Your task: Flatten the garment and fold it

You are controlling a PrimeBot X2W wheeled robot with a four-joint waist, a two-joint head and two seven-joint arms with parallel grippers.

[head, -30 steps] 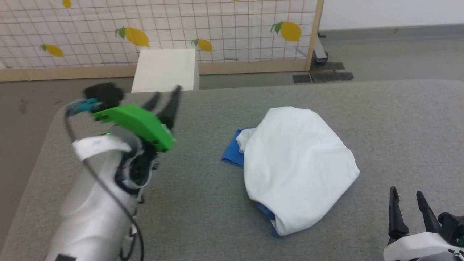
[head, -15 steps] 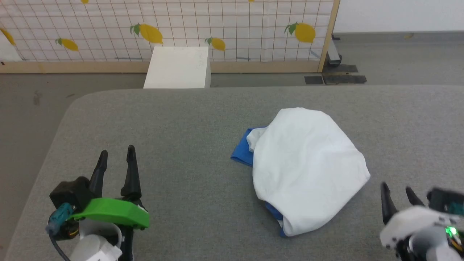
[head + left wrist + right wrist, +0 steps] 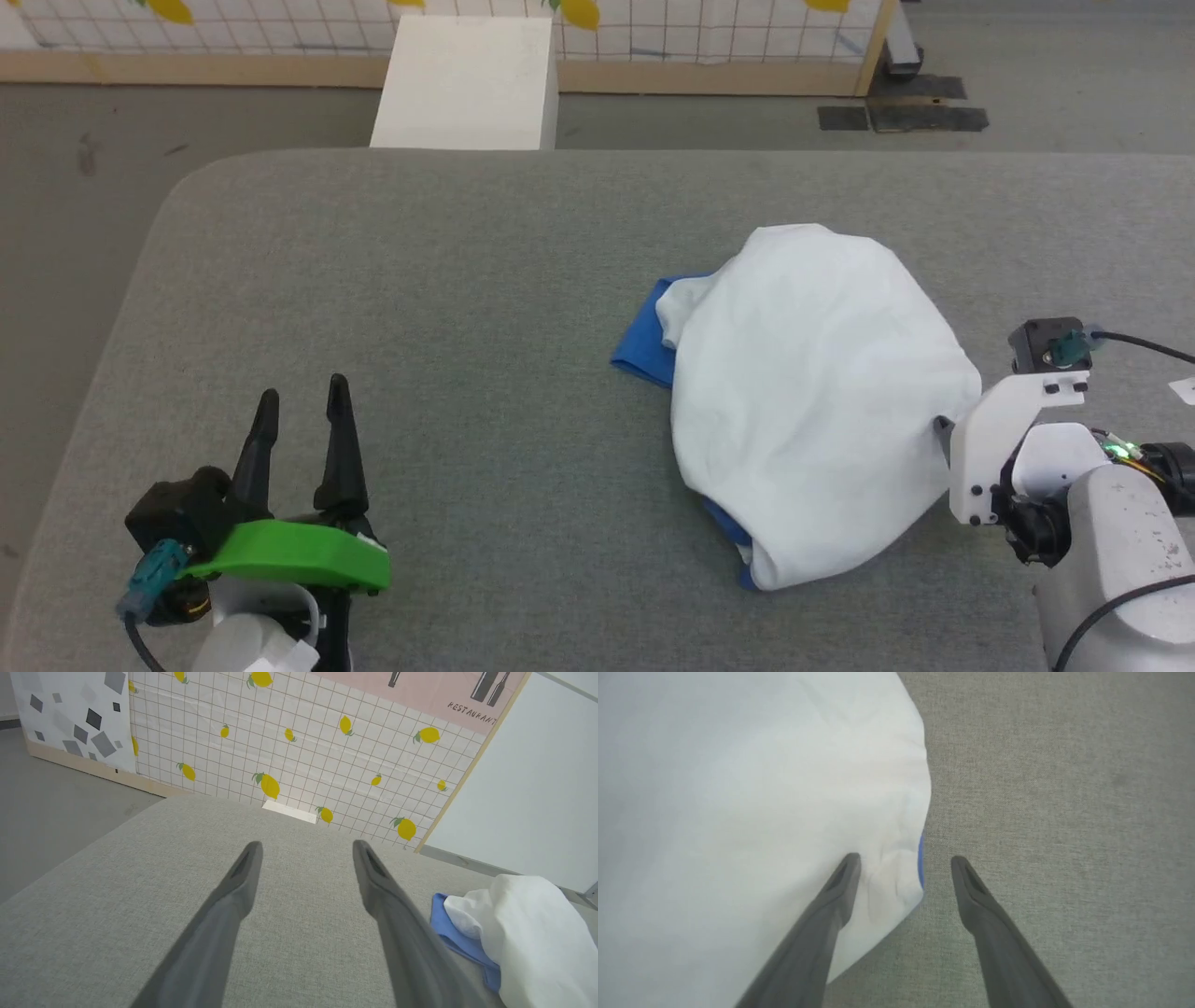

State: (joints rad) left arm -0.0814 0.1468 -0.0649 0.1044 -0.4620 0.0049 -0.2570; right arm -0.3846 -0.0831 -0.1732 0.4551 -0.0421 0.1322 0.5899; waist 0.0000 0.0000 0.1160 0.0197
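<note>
Garment (image 3: pixel 822 392) lies bunched, neither flattened nor folded; I read left gripper (image 3: pixel 303 390) and right gripper (image 3: pixel 903 858) as spread wide, empty.

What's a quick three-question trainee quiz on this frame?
1. Which end effector is at the edge of the garment: the left end effector or the right end effector?
2. True or false: the left end effector is shut on the garment.
3. What colour of cloth peeks out from under the white bundle? A. red B. blue C. green

Key
1. Right. It is open, with one finger over the white cloth and the other over the grey surface.
2. False. It is open and apart from the garment.
3. B
</note>
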